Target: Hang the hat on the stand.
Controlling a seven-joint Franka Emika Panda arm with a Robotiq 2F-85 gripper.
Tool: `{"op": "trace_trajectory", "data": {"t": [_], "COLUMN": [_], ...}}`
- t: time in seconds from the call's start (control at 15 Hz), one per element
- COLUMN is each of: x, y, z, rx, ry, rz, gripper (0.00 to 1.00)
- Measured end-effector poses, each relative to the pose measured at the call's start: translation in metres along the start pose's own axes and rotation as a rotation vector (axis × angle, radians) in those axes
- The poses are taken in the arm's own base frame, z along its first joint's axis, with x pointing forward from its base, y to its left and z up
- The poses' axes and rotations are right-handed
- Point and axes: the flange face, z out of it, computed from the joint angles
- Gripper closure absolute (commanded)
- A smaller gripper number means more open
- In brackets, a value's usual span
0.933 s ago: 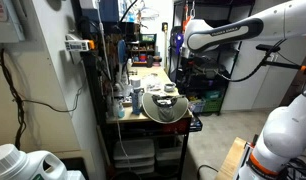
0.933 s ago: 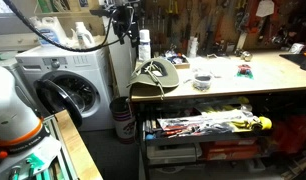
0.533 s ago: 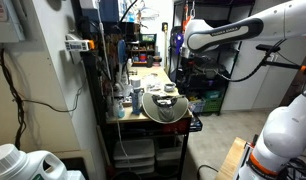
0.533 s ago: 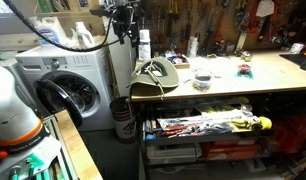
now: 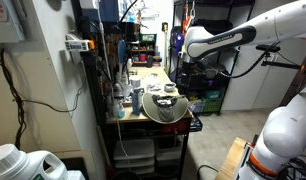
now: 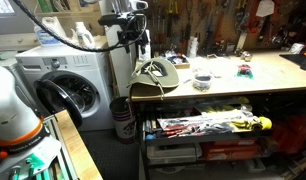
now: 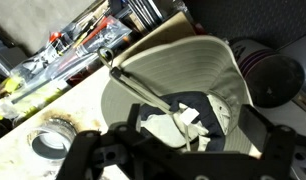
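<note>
We are finding the hat lying at the end of the workbench, its brim hanging a little over the edge, with a silver-grey ring-shaped roll near it in the wrist view. We are seeing the gripper hovering above the hat, its fingers spread wide and gripping nothing.

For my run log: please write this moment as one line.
object: round wide-brimmed olive-tan fabric hat, on wooden workbench | jaws: open, empty, above it | hung: no
</note>
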Motion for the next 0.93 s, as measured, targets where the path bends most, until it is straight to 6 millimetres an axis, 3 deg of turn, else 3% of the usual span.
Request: {"op": "trace_trajectory", "data": {"t": [0.4,0.6,0.87,0.93], "x": [-0.021,-0.025,-0.019,-0.018], "y": [0.063,0.072,0.075,0.075], "z": [0.063,0.087,0.104,0.108], "rx": [0.023,0.075,0.104,0.101], "ry": [0.056,0.099,0.159,0.166], "rz": [-0.251,-0.314,-0.360,-0.370], "gripper": [0.00,0.00,0.00,0.05]}}
